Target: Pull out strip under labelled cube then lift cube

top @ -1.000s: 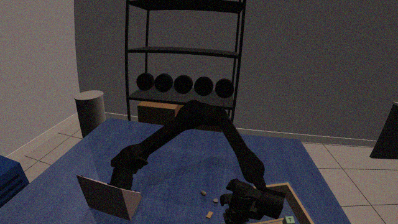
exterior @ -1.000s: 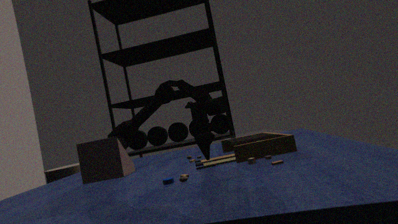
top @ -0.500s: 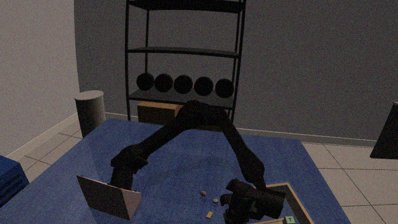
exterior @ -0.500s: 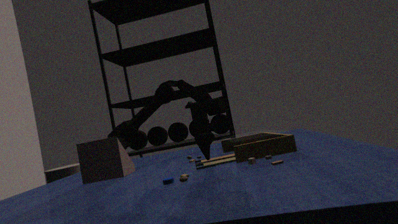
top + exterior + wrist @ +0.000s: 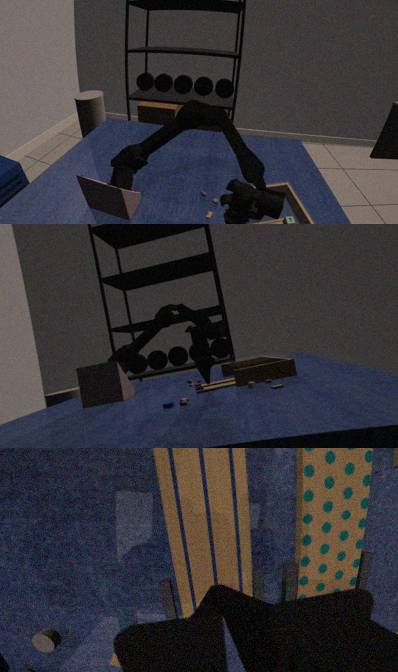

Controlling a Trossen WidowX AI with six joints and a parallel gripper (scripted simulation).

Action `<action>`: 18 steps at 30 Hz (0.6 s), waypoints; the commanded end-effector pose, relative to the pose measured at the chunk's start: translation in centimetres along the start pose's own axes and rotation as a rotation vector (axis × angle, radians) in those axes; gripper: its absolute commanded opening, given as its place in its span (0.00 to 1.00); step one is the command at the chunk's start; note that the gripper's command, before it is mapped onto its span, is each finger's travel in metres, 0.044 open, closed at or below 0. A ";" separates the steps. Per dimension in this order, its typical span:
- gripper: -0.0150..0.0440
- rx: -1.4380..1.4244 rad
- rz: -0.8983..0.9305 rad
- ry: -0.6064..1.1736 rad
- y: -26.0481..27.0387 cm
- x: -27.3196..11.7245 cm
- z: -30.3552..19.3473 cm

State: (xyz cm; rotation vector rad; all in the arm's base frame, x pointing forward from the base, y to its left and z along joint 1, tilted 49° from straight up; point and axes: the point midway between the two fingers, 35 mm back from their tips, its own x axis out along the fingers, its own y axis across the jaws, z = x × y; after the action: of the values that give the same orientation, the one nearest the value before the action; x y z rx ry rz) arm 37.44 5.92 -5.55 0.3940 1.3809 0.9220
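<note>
The green cube (image 5: 290, 219) bears a readable "T" (top view). The jaws are closed, gripping nothing, above the striped strip (image 5: 205, 523).

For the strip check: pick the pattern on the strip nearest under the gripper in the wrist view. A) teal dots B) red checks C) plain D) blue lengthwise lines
D: the striped strip with blue lengthwise lines runs under the shut gripper; the dotted strip lies beside it.

matte black jointed arm (image 5: 236, 143), chunky black tool (image 5: 206, 378), tapered tip
</note>
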 end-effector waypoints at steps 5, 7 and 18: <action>0.25 -0.002 0.004 0.002 0.0 0.4 0.1; 0.25 -0.002 0.004 0.002 0.0 0.5 0.1; 0.25 -0.002 0.004 0.002 0.0 0.5 -0.5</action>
State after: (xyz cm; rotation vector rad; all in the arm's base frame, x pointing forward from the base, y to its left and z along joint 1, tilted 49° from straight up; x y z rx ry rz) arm 37.47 5.93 -5.66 0.3973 1.3769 0.9203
